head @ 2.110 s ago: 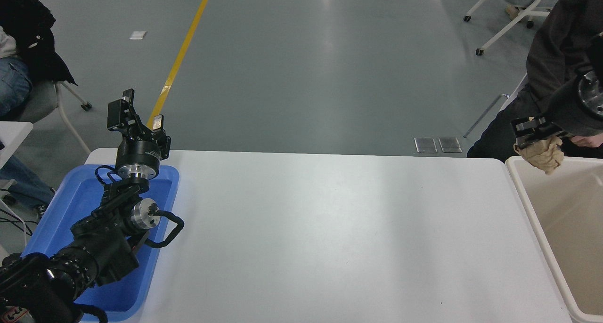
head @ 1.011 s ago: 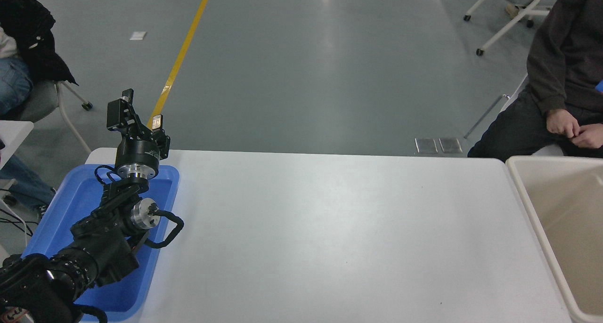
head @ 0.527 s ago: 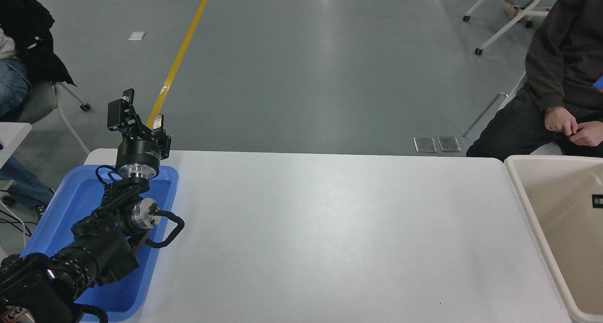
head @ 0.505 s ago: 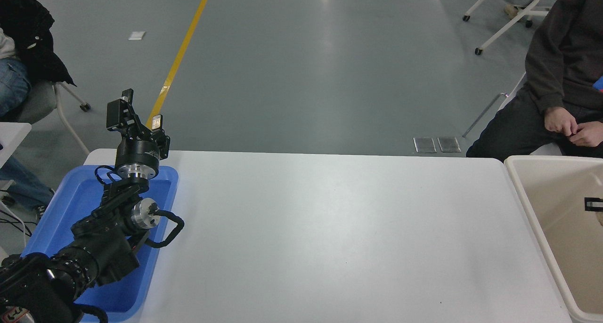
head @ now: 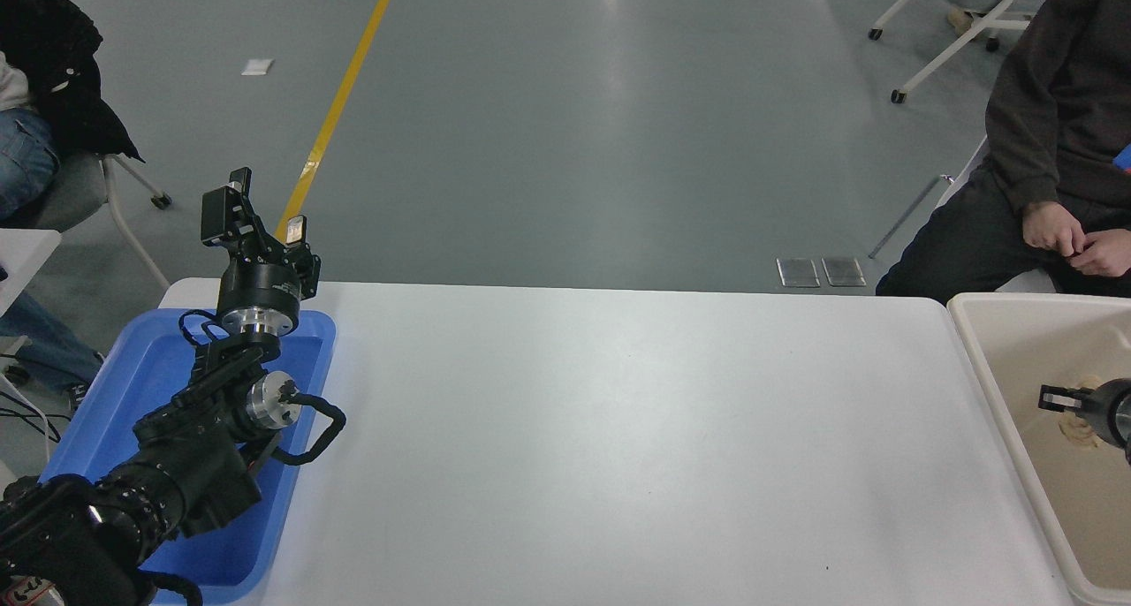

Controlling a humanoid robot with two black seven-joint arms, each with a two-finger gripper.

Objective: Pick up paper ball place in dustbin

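Note:
The cream-beige dustbin (head: 982,372) stands at the table's right end, cut off by the picture's edge. My right gripper (head: 1060,400) reaches in from the right edge, over the inside of the dustbin. The tan paper ball (head: 1076,429) shows only in part, above and below the black fingers, and the gripper is opening to let go of it. My left gripper (head: 261,222) is parked at the left above the blue tray, fingers pointing up and open, holding nothing.
A shallow blue tray (head: 132,376) lies under the left arm at the table's left end. The white table (head: 618,429) spans the middle. A seated person (head: 1060,120) is behind the dustbin, hands (head: 1074,239) together. Another person (head: 35,85) sits at far left.
The right gripper held the paper ball high over the dustbin's far rim, left the view to the right, then came back in lower over the bin's inside. The left arm stayed still.

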